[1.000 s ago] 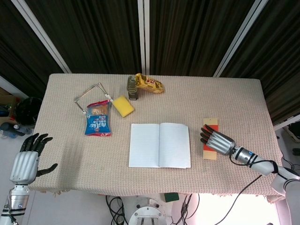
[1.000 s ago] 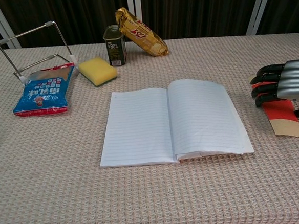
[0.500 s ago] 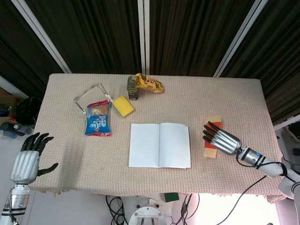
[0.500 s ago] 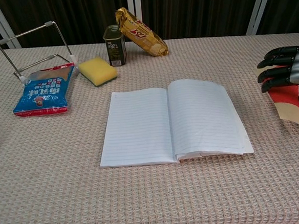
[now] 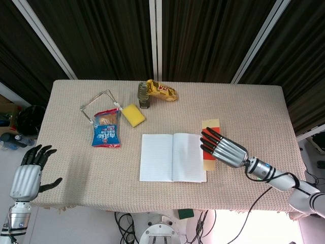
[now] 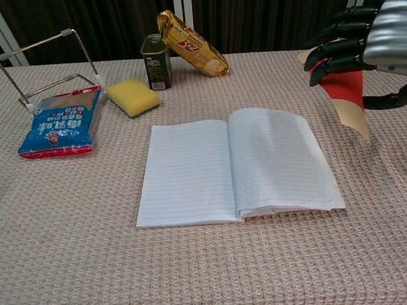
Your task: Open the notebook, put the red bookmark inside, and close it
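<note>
Notebook (image 5: 173, 157) lies open and flat at the middle of the table (image 5: 254, 107), blank lined pages up. At its 3 o'clock, the right hand (image 5: 222, 149) holds the red bookmark (image 6: 346, 100) lifted clear of the cloth, fingers (image 6: 336, 45) laid over its top face and the thumb underneath; the card's tan ends stick out past the hand, and from above it sits just beside the notebook's right edge. The left hand (image 5: 28, 173) hangs off the table at 8 o'clock, holding nothing, fingers spread. Toward 11 o'clock sit a blue snack bag (image 6: 60, 124), a wire stand (image 6: 44, 66) and a yellow sponge (image 6: 133, 97). At 12 o'clock stand a small can (image 6: 156, 62) and a yellow wrapper (image 6: 191, 44).
</note>
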Tool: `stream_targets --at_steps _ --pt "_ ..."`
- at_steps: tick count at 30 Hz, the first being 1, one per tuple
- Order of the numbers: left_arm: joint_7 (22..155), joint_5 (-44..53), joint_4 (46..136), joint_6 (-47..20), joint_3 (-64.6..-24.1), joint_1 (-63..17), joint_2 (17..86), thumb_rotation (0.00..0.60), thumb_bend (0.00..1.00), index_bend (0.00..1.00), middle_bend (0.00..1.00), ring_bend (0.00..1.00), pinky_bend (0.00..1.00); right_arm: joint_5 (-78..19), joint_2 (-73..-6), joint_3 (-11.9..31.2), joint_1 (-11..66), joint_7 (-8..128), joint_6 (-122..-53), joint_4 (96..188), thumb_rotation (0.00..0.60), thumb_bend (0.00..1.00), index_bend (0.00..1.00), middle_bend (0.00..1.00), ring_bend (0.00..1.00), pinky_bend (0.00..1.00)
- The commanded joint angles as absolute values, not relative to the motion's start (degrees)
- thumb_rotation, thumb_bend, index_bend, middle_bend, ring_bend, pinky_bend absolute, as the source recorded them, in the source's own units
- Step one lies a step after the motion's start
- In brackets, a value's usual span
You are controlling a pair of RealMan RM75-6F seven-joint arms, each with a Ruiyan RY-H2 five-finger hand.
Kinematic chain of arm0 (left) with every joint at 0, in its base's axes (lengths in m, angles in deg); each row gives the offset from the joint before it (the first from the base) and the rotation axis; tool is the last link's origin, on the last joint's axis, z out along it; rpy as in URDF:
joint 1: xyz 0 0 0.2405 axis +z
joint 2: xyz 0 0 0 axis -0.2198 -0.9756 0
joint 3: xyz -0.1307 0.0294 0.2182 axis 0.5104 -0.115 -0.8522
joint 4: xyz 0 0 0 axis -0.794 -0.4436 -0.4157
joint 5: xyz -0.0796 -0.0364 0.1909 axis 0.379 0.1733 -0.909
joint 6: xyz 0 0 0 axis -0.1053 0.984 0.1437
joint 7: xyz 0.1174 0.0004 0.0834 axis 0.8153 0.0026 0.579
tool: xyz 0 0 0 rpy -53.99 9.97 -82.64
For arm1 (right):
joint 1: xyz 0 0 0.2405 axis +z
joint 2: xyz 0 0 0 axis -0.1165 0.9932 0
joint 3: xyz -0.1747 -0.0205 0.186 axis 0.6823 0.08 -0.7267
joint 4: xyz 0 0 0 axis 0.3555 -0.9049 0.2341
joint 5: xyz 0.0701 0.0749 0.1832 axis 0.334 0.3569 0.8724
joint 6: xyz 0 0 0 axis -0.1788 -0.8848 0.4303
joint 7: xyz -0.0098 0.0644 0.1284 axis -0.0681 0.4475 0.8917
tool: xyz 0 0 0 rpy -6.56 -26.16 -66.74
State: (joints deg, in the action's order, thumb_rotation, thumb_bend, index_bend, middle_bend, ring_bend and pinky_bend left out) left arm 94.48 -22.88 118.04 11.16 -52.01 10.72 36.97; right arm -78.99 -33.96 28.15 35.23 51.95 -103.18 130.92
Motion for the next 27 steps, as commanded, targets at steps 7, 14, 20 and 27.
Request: stream_targets --at_steps 7,14,20,27 --pt "92.5 -22.8 116.2 11.5 -52.3 11.3 37.3 0.6 0.0 0.22 0.15 0.08 0.12 -70.0 -43.9 20.3 42.1 35.4 -81.7 145.8 0.6 0.32 0.33 0.22 0.09 0.12" --pt "89.7 -22.3 113.6 11.3 -52.3 11.5 38.3 0.6 0.0 0.22 0.15 0.08 0.12 -65.1 -51.0 17.2 43.6 28.3 -76.2 144.6 0.6 0.32 0.32 0.22 0.09 0.12" --pt "88.0 -22.1 111.8 11.2 -52.3 11.7 38.9 0.6 0.0 0.22 0.15 0.08 0.12 -59.3 -52.7 16.1 42.3 20.3 -73.4 146.1 0.6 0.32 0.26 0.22 0.06 0.11" --pt "86.7 -22.1 110.7 11.1 -52.2 11.6 39.5 0.6 0.0 0.22 0.15 0.08 0.12 -54.9 -52.7 16.4 41.0 15.9 -72.0 148.3 0.6 0.31 0.17 0.19 0.03 0.11"
